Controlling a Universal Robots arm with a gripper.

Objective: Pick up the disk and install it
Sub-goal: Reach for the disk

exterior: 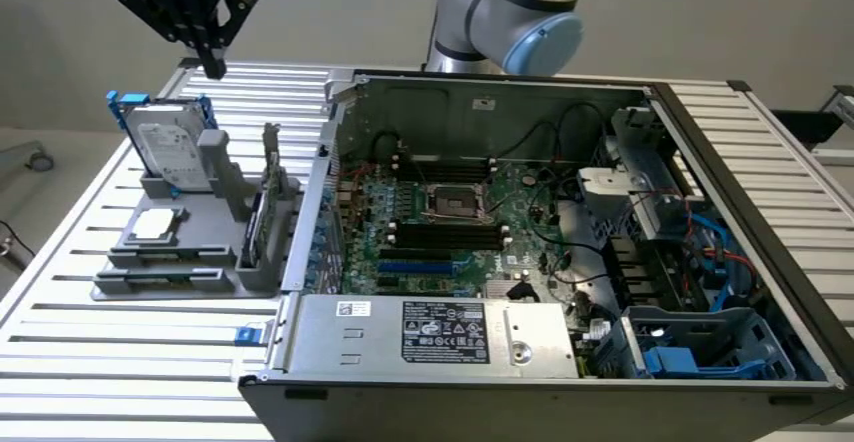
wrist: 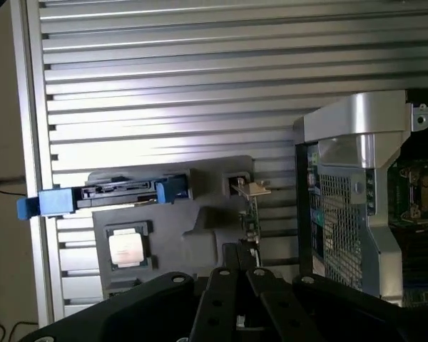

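The disk (exterior: 171, 148) stands on edge in the grey holder (exterior: 200, 252) at the exterior view's left, silver-grey with a white label and a blue carrier frame. From the wrist camera the disk (wrist: 107, 194) appears edge-on, with blue tabs at both ends. My gripper (exterior: 211, 65) hangs in the air above and slightly behind the disk, apart from it, fingers shut with nothing between them. The black fingers (wrist: 237, 285) point down toward the holder (wrist: 192, 242).
A small square silver chip (exterior: 152, 224) and a thin dark circuit card (exterior: 271, 212) also sit in the holder. The open computer case (exterior: 534, 262) fills the exterior view's right, with a blue drive bay (exterior: 707, 347) at its near corner. The slatted metal table (exterior: 120, 362) surrounds everything.
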